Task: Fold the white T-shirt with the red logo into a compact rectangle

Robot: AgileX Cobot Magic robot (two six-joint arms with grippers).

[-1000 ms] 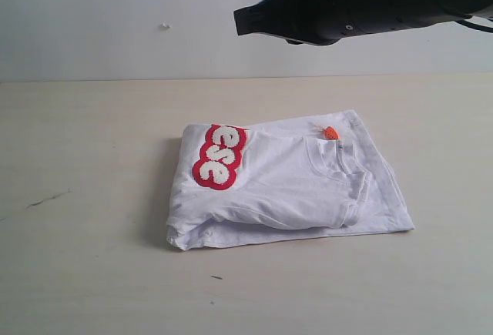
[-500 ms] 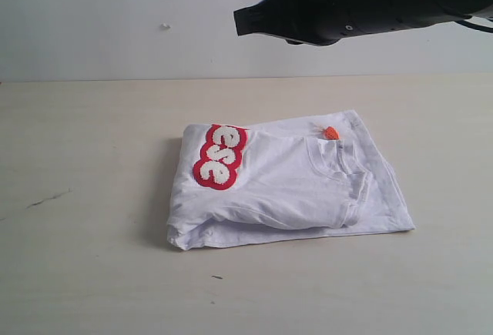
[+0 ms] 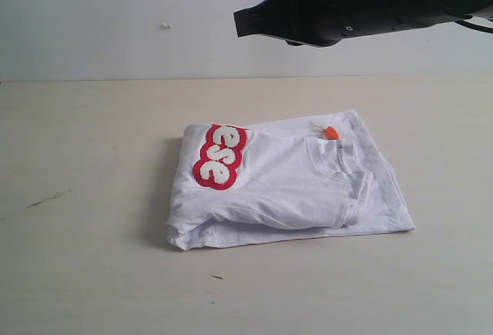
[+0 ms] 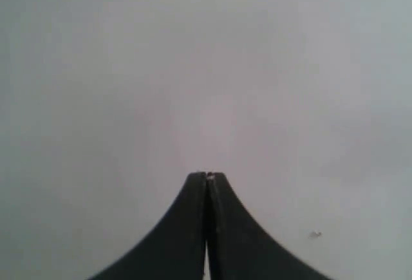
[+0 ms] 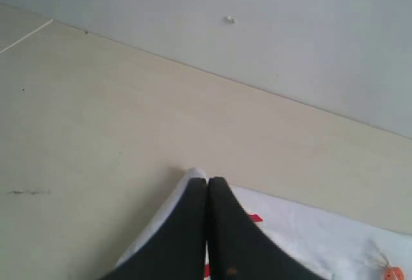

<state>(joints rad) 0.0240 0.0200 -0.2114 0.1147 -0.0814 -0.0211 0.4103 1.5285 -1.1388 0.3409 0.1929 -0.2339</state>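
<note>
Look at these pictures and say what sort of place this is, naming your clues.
Probably a robot lab or test bench: a pale tabletop against a plain wall, a black robot arm above it, and one folded white T-shirt as the work piece.

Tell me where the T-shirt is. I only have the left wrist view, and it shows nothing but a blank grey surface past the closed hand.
Observer: The white T-shirt lies folded into a rough rectangle on the table, near the middle of the exterior view.
Operator: Describe what faces up.
Observer: The red logo is on top at the shirt's left end, with only the letters "ese" showing.
Operator: Report the right hand.
Observer: The right hand is shut and empty, raised above the shirt's logo end and clear of the cloth.
</note>
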